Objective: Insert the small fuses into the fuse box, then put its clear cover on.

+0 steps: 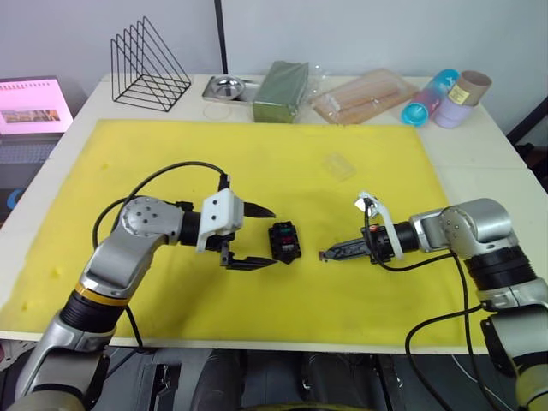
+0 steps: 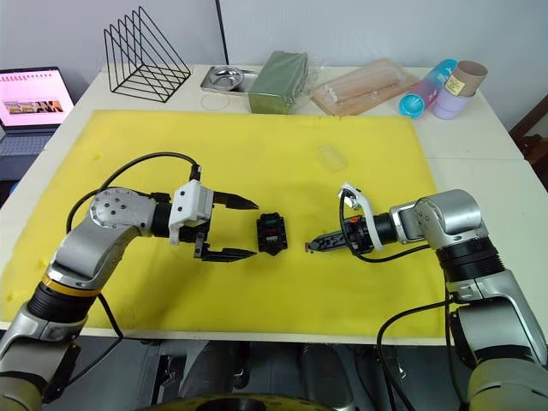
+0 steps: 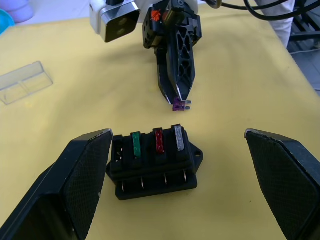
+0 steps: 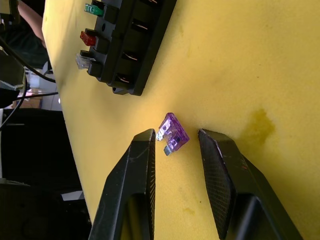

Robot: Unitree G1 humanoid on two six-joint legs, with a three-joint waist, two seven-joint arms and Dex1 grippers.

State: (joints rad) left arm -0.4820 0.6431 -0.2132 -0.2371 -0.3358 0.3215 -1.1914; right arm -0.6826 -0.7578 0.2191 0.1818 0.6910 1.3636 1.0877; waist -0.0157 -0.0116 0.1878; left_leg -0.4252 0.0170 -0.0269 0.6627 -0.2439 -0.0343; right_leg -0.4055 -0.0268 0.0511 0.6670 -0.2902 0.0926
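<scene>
**Purple fuse on the mat, three already seated**

Yellow foam mat (image 1: 171,154) on a white table; laptop (image 1: 32,107), wire rack (image 1: 147,67), steel tray (image 1: 227,87) and green packet (image 1: 281,90) along the far edge.

Left gripper (image 1: 257,235): released, jaws spread wide, just left of the fuse box (image 1: 285,241), not touching it.

Fuse box sits flat mid-mat. Green fuse (image 3: 136,144), red fuse (image 3: 159,141) and grey fuse (image 3: 178,138) are in their slots. The slot nearest the left finger looks empty.

Purple fuse (image 4: 173,133) lies on the mat just right of the box, between the right gripper (image 4: 175,145) fingers. Jaws part open, straddling it; I see gaps on both sides, so not grasped yet.

Clear cover (image 1: 337,165) lies on the mat further back, well apart.

Handling, my read: fuse is tiny, light, rigid, smooth plastic, so it will likely flick out or twist if pinched off-centre. Grip the flat faces of the plastic body, blades left free to point into the slot. Foam gives underneath, so pressing down may tilt it.

Hard to make out: the fuse's blades and any markings.
</scene>
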